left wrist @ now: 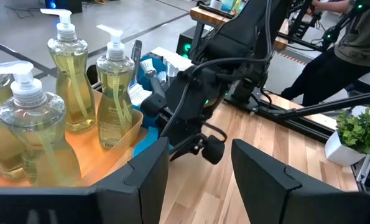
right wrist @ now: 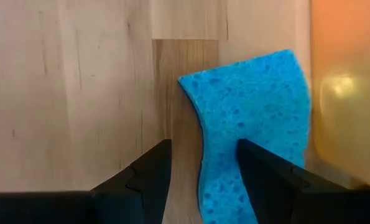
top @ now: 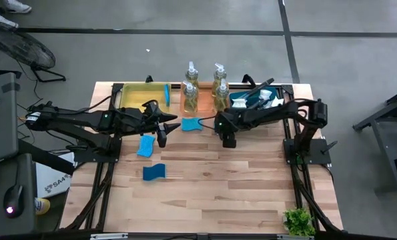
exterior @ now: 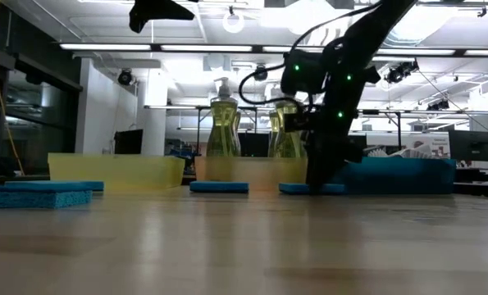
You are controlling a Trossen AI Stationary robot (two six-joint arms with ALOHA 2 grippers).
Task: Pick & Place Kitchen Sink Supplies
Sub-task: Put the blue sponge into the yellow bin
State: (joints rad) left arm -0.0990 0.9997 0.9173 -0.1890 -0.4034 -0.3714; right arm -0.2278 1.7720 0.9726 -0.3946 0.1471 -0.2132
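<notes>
Over a blue wavy-edged sponge (right wrist: 253, 124) near the orange tray (top: 205, 100), my right gripper (right wrist: 203, 180) points steeply down and is open. One finger is over the sponge, the other over bare wood. In the low view this gripper (exterior: 326, 176) reaches down to that sponge (exterior: 312, 188). My left gripper (top: 166, 127) hangs open and empty, high over the table's left half. Three more sponges (top: 190, 124) (top: 146, 145) (top: 154, 172) lie flat on the table. Clear pump bottles of yellowish soap (top: 189, 87) stand in the orange tray. Dish brushes (top: 261, 99) lie in the blue tray. My right gripper comes at the sponge from above, its fingers either side of the sponge's wavy long edge (right wrist: 200, 134). The sponge lies flat on the table. I cannot tell whether a fingertip touches it.
A yellow tray (top: 141, 93) at the far left holds one sponge (top: 166, 92). A small green plant (top: 298, 220) stands at the near right corner. Bare wood spreads across the near half of the table (top: 211, 193). A person (left wrist: 352, 37) stands beyond the table.
</notes>
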